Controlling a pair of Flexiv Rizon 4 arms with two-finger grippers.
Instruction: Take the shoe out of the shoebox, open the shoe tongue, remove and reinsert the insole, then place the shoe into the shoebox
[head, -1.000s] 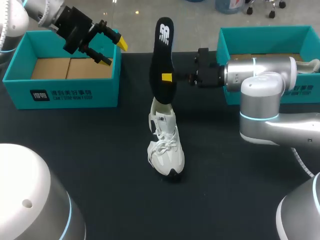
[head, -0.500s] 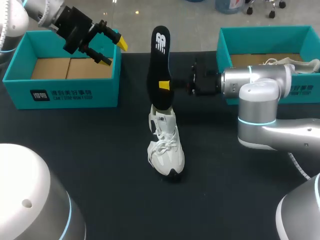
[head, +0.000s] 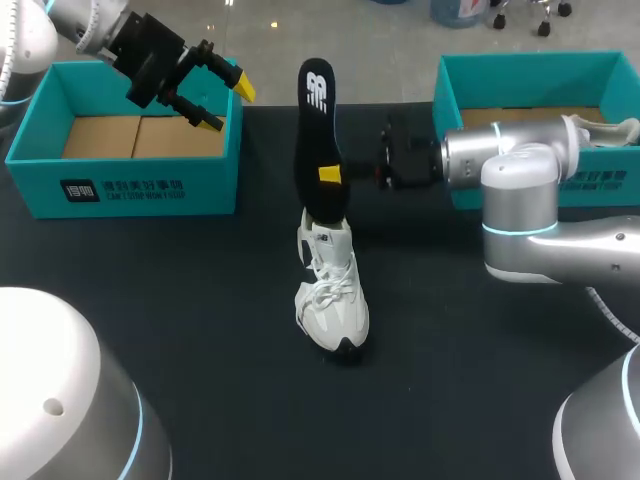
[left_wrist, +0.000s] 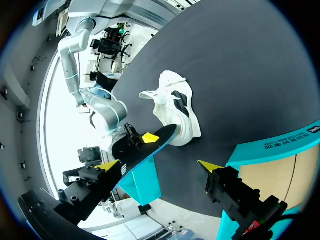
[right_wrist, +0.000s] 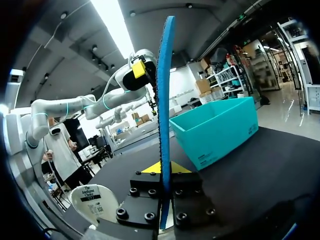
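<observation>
Black matte table. Inside right teal box lies second white shoe, mostly hidden.

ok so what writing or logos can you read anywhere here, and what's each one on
Left box: dark print on front wall, too small to read.
Insole: white logo near its upper end, letters unclear.
Shoe: label inside, blurred.
Right box: print mostly hidden behind the right arm.

Head camera looks down from behind; left wrist camera views the shoe from afar; right wrist camera sights closely along the insole, both visible overhead.
</observation>
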